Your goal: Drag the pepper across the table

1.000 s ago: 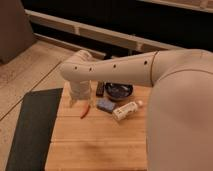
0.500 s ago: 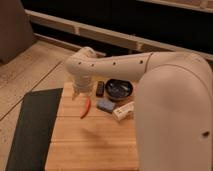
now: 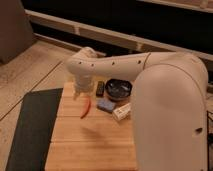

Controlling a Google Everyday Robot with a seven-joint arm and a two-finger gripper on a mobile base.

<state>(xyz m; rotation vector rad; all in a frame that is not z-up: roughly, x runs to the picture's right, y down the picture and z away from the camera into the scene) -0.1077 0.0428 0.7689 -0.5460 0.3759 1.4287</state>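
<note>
The red-orange chili pepper [image 3: 85,108] lies on the bamboo table [image 3: 90,140] near its far left part, pointing toward me. My gripper [image 3: 80,92] hangs from the white arm [image 3: 115,65] just above and behind the pepper's far end, close to the table's far left corner. The arm reaches in from the right.
A blue block [image 3: 105,105], a white bottle [image 3: 121,112] lying down, a black bowl [image 3: 118,88] and a small dark object [image 3: 100,88] sit right of the pepper. A dark grey mat [image 3: 32,127] lies left of the table. My white body [image 3: 170,120] fills the right side.
The arm has moved only a little, near the pepper's far end. The pepper looks unmoved on the table.
</note>
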